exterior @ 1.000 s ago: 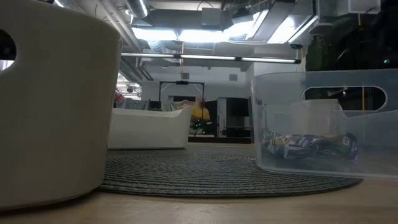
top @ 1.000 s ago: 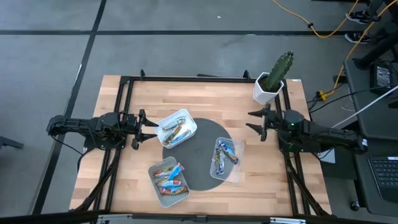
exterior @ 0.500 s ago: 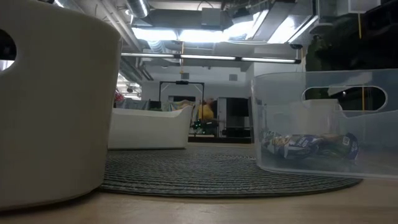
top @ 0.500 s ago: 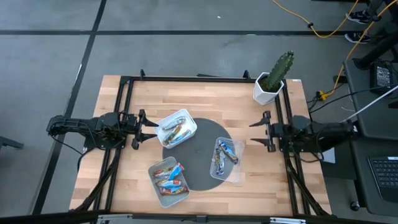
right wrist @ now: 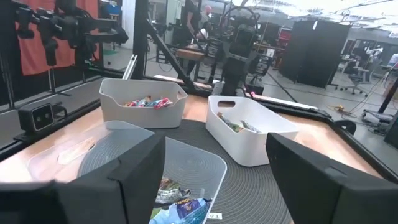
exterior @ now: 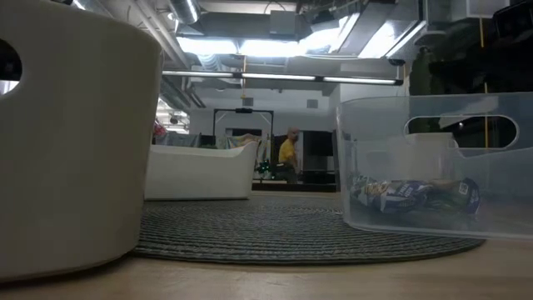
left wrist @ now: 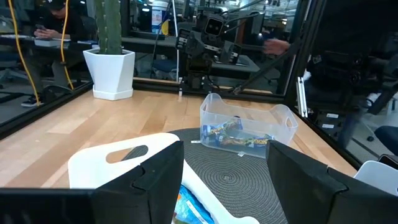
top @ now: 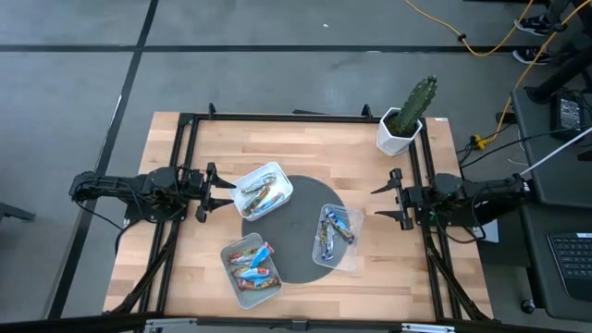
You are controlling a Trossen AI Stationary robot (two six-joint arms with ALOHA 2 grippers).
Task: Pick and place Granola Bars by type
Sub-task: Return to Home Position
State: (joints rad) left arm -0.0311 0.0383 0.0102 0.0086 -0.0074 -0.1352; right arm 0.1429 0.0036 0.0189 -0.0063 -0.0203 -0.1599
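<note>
— Granola Bars [top: 335, 231]: did either gripper have one?

— No. I had the left gripper [top: 215, 191] at the left edge of the tabletop [top: 277, 141]. Its fingers were spread wide with nothing between them, and they pointed inward at the white tub [top: 281, 176] just beside it. The right gripper [top: 384, 201] sat opposite at the right edge, jaws just as wide and bare. It faced the clear tub [top: 344, 262], near it but apart.

— So where did the bars lie?

— All in tubs, as far as I could see. Blue-wrapped ones lay in the clear tub, which stood on the right-hand part of the round mat [top: 301, 227] and reached a little past its rim. The white tub, at the mat's back left rim, held several more. From above I couldn't tell their colours well. A third tub [top: 263, 294], pale, stood toward the front edge and overlapped the mat's front left rim. It held a mix of blue and red-brown wrappers.

— Anything else on the table?

— A potted cactus [top: 418, 97] at the back right corner, well apart from the tubs. Through the low camera I also saw a person [exterior: 287, 154] in a yellow top, far off in the room behind.
</note>
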